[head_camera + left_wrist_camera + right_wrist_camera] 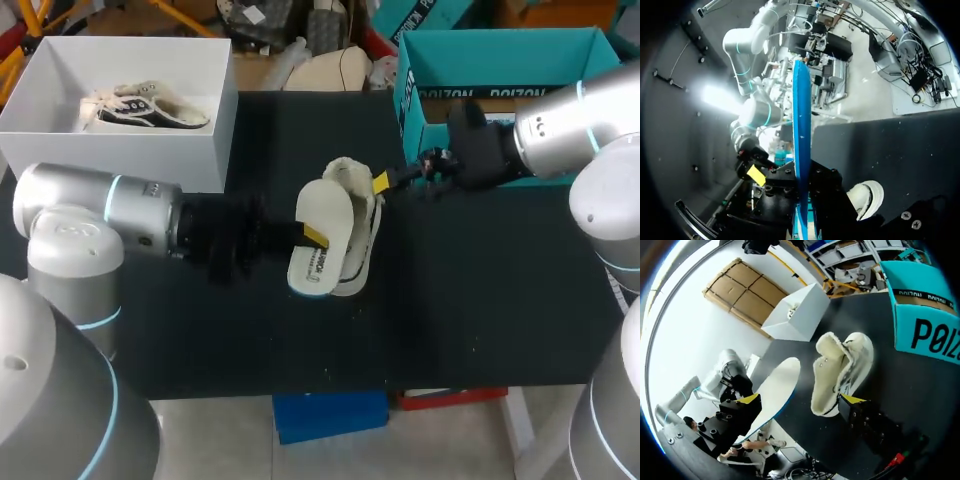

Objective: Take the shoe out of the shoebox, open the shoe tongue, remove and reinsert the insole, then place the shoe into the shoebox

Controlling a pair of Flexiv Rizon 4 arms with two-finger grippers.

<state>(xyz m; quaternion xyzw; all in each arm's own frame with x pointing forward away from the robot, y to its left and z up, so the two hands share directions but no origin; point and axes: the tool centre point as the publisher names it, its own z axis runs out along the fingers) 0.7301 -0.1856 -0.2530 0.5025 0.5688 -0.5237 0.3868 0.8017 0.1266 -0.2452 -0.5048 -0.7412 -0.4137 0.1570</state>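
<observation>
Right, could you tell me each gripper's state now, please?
Left gripper: shut on the insole.
Right gripper: at the shoe, open.

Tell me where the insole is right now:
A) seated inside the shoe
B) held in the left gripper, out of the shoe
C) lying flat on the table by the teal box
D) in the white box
B: the insole sits edge-on between the fingers of the left gripper, lifted clear next to the shoe rather than in it.
</observation>
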